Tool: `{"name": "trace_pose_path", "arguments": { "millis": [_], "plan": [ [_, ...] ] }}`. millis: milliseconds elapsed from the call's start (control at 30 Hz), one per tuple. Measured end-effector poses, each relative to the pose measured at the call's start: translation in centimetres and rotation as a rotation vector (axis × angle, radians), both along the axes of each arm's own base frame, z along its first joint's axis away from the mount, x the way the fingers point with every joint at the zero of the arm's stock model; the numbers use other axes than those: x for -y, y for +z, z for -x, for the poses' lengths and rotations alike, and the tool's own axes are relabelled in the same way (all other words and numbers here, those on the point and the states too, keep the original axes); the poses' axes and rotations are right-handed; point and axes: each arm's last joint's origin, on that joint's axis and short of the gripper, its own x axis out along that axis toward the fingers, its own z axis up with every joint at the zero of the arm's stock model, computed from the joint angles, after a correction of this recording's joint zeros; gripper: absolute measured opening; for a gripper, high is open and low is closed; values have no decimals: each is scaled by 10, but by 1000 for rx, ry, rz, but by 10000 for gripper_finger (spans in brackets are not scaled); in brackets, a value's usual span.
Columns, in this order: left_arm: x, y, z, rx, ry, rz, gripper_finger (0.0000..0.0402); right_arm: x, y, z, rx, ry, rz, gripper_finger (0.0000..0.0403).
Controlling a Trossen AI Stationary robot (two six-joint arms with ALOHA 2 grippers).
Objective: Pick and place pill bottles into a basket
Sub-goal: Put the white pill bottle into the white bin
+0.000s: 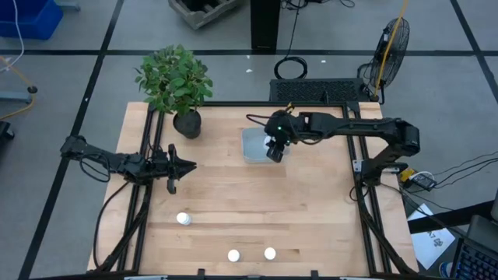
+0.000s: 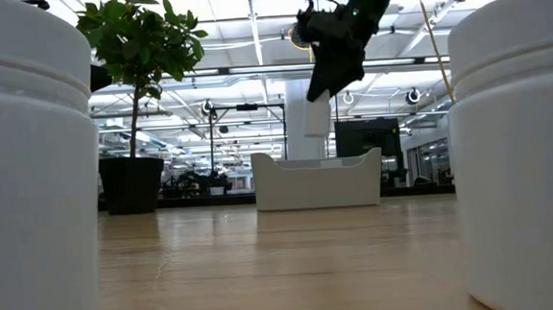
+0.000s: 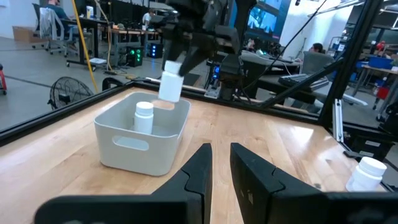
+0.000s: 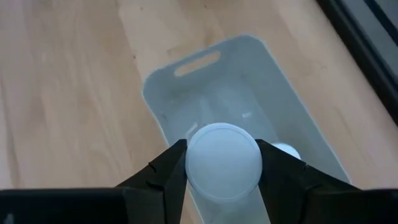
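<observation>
The pale blue-grey basket stands on the table at far centre, with one white pill bottle upright inside it. My right gripper hangs over the basket's right part, shut on a second pill bottle. Three more bottles stand on the table near the front edge: the first, the second and the third. My left gripper waits at mid-left, narrowly open and empty, pointing toward the basket. My right gripper pinches the bottle between its two fingers, on opposite sides of its upper end. The fingers come from above, slanting down. The bottle hangs below them, slightly tilted, lifted clear above the inside of the basket.
A potted green plant stands at the far left, beside the basket. In the low view two of the front bottles, one and another, loom large at either side. Bare wood lies between the basket and the front bottles.
</observation>
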Motion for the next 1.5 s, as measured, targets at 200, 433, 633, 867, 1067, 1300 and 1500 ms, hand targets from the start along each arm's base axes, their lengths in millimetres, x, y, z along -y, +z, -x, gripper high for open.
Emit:
{"name": "trace_pose_path", "arguments": {
  "millis": [200, 433, 633, 867, 1067, 1300, 1500],
  "plan": [
    [0, 0, 0, 0, 0, 0, 61, 3, -15, -7, -52, 6, -2, 149],
    [0, 0, 0, 0, 0, 0, 61, 12, -26, -9, -69, -21, -3, 154],
    [0, 0, 0, 0, 0, 0, 61, 17, -47, 1, -70, -40, -8, 149],
    [0, 0, 0, 0, 0, 0, 61, 15, -62, 9, -88, -49, -22, 153],
    [0, 0, 0, 0, 0, 0, 61, 15, -71, 11, -77, -55, -23, 151],
    [0, 0, 0, 0, 0, 0, 61, 18, -85, 17, -57, -69, -75, 153],
    [0, 0, 0, 0, 0, 0, 61, 22, -93, 24, -84, -91, -84, 157]
  ]
}}
